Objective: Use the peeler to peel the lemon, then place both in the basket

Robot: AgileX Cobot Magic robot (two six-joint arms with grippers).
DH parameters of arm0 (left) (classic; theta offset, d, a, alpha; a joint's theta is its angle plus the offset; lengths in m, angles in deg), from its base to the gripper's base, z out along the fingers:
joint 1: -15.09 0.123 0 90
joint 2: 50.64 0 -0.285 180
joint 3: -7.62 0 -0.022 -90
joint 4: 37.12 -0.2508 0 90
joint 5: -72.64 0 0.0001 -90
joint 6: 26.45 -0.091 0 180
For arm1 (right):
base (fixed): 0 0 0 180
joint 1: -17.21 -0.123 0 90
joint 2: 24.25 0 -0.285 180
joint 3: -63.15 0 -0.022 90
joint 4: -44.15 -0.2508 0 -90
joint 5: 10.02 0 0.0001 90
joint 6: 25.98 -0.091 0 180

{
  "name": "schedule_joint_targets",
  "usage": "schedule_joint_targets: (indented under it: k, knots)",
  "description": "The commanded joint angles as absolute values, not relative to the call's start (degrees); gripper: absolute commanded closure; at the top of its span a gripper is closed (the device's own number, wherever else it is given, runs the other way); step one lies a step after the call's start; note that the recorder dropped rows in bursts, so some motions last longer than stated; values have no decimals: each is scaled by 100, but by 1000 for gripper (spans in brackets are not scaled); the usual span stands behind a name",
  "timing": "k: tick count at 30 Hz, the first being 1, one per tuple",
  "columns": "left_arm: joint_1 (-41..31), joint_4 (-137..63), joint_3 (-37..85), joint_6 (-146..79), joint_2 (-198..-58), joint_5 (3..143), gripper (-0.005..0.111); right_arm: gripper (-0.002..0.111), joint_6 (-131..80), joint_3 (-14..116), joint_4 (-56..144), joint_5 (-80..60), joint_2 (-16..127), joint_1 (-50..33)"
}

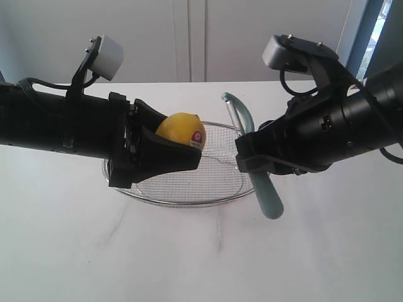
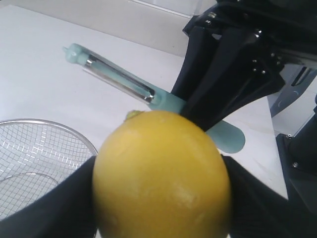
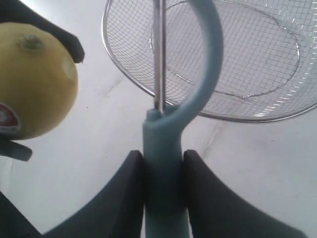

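Observation:
My left gripper (image 1: 179, 148) is shut on the yellow lemon (image 1: 181, 130), held in the air above the left part of the wire basket (image 1: 157, 196); its red-and-white sticker faces right. The lemon (image 2: 161, 173) fills the left wrist view between the dark fingers (image 2: 49, 203). My right gripper (image 1: 255, 154) is shut on the teal handle of the peeler (image 1: 267, 189), its curved head up, a little right of the lemon and apart from it. In the right wrist view the peeler (image 3: 166, 148) stands between the fingers (image 3: 124, 198), lemon (image 3: 34, 84) to one side, basket (image 3: 277, 114) behind.
The basket stands on a white table (image 1: 201, 258) with faint grey veins. White cabinet doors (image 1: 189, 38) rise behind the table's far edge. A blue upright (image 1: 368, 31) shows at the back right.

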State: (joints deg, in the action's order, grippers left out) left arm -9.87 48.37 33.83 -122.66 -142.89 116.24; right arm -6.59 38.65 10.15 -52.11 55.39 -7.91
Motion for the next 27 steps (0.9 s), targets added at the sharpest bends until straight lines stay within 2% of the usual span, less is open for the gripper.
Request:
schedule_joint_targets:
  k: [1, 17, 27]
  knots:
    - [-1023, 4931, 3416, -12273, -14237, 11733, 107, 108, -960, 3848, 1339, -5162, 5489, -773]
    - [-1023, 4717, 3416, -12273, -14237, 11706, 107, 108, -1573, 4018, 1991, -5106, 5863, -773]
    - [-1023, 4719, 3416, -12273, -14237, 11603, 107, 108, -1560, 5049, 2662, -5149, 6853, -773]
